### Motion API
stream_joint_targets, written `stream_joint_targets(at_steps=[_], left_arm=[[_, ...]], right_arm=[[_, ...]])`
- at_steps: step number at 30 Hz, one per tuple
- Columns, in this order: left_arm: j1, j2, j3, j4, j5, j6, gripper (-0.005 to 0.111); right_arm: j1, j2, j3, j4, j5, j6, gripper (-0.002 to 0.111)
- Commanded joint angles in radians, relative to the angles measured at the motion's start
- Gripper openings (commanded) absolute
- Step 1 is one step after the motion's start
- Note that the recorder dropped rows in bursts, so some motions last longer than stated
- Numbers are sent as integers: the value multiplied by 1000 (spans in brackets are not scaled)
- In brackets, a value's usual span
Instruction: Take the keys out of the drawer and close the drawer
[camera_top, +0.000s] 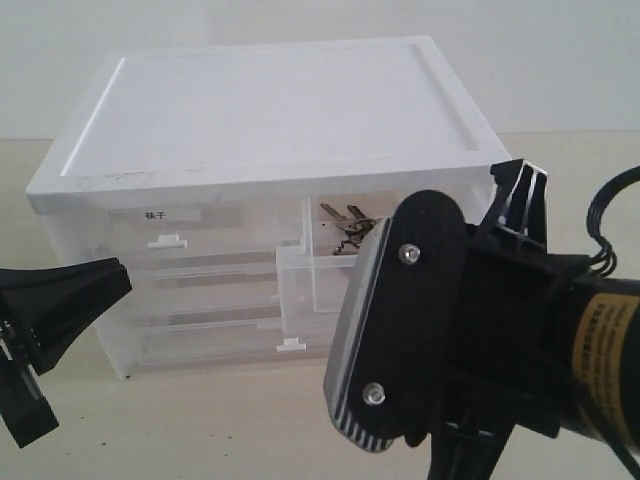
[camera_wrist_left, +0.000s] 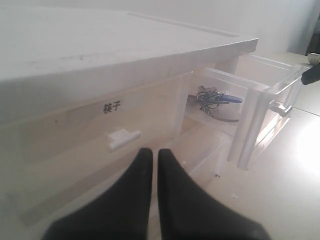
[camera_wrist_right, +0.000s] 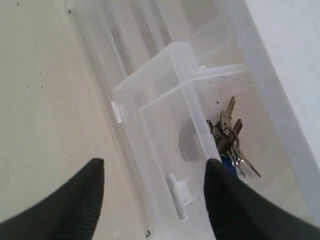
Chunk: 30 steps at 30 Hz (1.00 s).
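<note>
- Right now the right end effector (camera_wrist_right: 152, 172) is hovering over the pulled-out drawer (camera_wrist_right: 155, 75), its fingers spread wide and gripping nothing.
- The keys (camera_wrist_right: 226, 131) are lying inside that drawer, in its rear part, close beside the storage cabinet's (camera_top: 270, 100) front edge.
- A clean pick is probably calling for a descent clear of the drawer's walls and the cabinet top, with the fingers straddling the thickest cluster near the ring.
- The left end effector (camera_wrist_left: 151, 152) is resting empty, fingers pressed together, before the labelled neighbouring drawer (camera_wrist_left: 75, 130).
</note>
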Motion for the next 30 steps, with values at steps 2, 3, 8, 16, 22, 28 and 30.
stream_joint_targets(at_steps=[2, 3, 8, 16, 22, 28, 30], left_arm=[[-4, 3, 4, 0, -10, 0, 5], [-4, 3, 4, 0, -10, 0, 5], [-4, 3, 4, 0, -10, 0, 5], [-4, 3, 4, 11, -7, 0, 5], [-4, 3, 4, 34, -7, -2, 5], [-4, 3, 4, 55, -7, -2, 5], [-4, 3, 4, 55, -3, -2, 5]], right_arm=[[1, -9, -84, 29, 48, 9, 55], [1, -9, -106, 29, 63, 9, 55], [1, -9, -207, 128, 157, -36, 55], [-1, 55, -415, 427, 514, -326, 55], [-7, 137, -486, 516, 561, -532, 53], [-141, 213, -486, 501, 513, -655, 53], [-177, 213, -486, 521, 478, -706, 53]])
